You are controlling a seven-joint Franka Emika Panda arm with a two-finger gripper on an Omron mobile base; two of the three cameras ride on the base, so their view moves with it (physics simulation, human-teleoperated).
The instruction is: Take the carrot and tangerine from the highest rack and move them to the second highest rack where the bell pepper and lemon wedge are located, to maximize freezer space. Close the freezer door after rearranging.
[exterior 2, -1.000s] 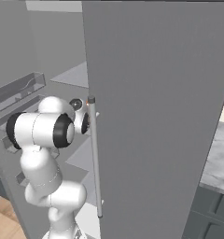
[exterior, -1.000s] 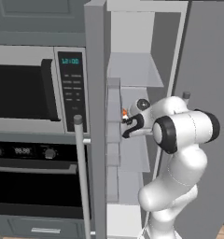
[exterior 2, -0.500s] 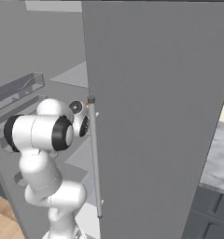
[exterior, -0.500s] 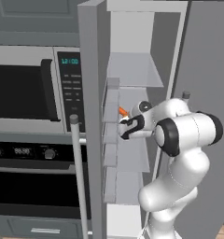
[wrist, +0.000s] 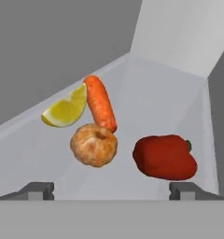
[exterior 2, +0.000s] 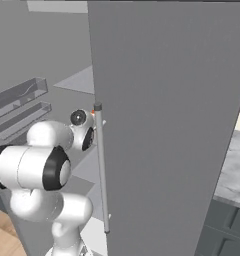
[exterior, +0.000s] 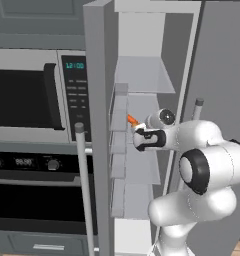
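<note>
Hand view, left to right: lemon wedge (wrist: pixel 64 112) lies at the left of a pale freezer shelf (wrist: pixel 151 107); the carrot (wrist: pixel 100 103) lies just beside it, touching or nearly so along the wedge's right edge, its lower end meeting the tangerine (wrist: pixel 94 144). The tangerine sits in front of both. The bell pepper (wrist: pixel 165 157) sits to the right, apart from the tangerine. All four foods share one shelf.

Hand (wrist: pixel 112 190): fingertips stand wide apart at the bottom corners, nothing between them; the tangerine and pepper lie ahead of the tips, not touched.

Left base view: the freezer door (exterior: pixel 96 125) stands open at left, its inner bins facing the open interior. The arm reaches into the freezer (exterior: pixel 157 45); an orange tip of the carrot (exterior: pixel 133 120) shows just beyond the wrist. The shelf above it looks bare as far as visible.

Right base view: a tall grey panel blocks most of the interior.

Judgement: relocation looks complete, carrot and tangerine now with the pepper and lemon. Whether this is the second rack cannot be confirmed by count. Remaining: withdraw the arm and close the door.
</note>
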